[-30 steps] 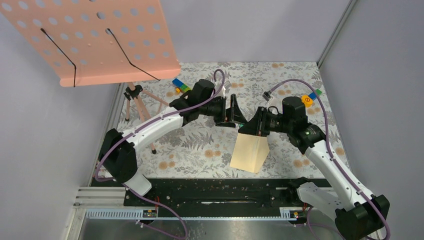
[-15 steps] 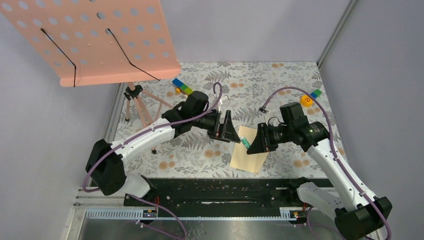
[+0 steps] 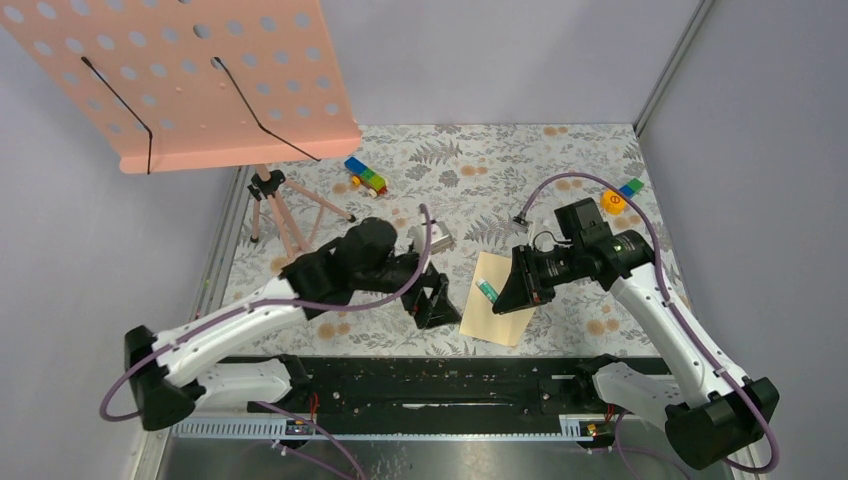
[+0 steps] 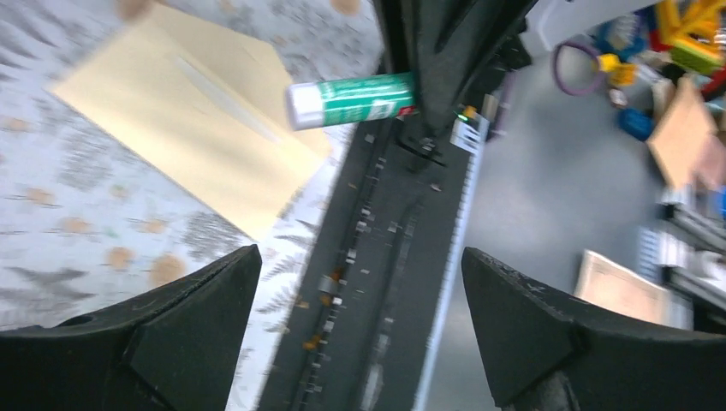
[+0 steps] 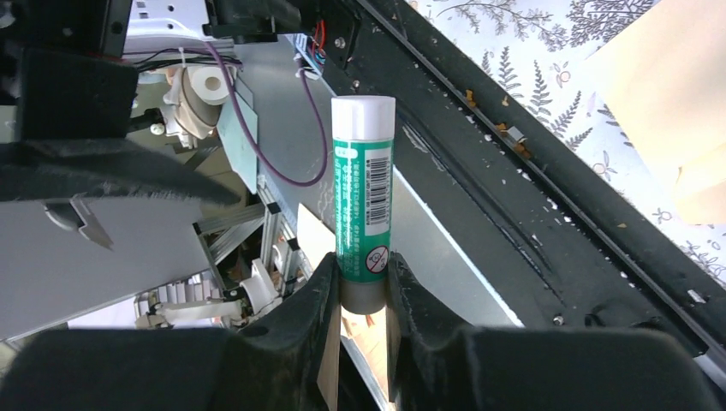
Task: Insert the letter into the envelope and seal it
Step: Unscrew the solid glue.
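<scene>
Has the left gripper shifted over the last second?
Yes. The left gripper has pulled back toward the black rail at the near edge, away from the coloured blocks; the right gripper holds a glue stick.

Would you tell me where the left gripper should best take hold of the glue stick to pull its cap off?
Probably the white cap, approached from its free end by the open left gripper, one finger on either side of it. The right gripper is clamped on the glue stick's base, so only the cap end projects clear.
</scene>
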`<state>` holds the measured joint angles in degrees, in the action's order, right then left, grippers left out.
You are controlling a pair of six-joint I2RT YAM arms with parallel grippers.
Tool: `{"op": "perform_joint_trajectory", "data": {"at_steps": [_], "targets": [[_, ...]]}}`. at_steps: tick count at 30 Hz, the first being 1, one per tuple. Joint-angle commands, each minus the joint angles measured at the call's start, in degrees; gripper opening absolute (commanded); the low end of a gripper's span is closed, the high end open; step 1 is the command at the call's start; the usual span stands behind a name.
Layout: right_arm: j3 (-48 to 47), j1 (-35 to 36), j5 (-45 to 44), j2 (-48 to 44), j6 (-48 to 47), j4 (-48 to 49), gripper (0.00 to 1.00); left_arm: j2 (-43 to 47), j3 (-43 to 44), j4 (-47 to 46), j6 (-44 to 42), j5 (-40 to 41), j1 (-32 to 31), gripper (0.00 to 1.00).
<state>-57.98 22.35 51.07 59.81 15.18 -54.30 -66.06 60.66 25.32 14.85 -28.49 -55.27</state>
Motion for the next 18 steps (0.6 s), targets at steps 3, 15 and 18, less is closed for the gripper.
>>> {"op": "perform_joint_trajectory", "data": {"at_steps": [3, 15, 18], "targets": [[-5.92, -0.24, 1.88, 0.53, 0.2, -8.26, 0.0, 12.49, -11.04, -19.78, -14.82, 18.45, -3.48, 0.89], [-3.54, -0.18, 5.35, 0.24, 12.6, -3.56, 0.0, 8.56, -12.28, -27.75, -53.36, 44.95, -24.71, 0.96], [-2.57, -0.14, 6.44, 0.21, 15.04, -3.55, 0.0, 8.78, -12.05, -27.38, -54.25, 43.1, -24.79, 0.96]]}}
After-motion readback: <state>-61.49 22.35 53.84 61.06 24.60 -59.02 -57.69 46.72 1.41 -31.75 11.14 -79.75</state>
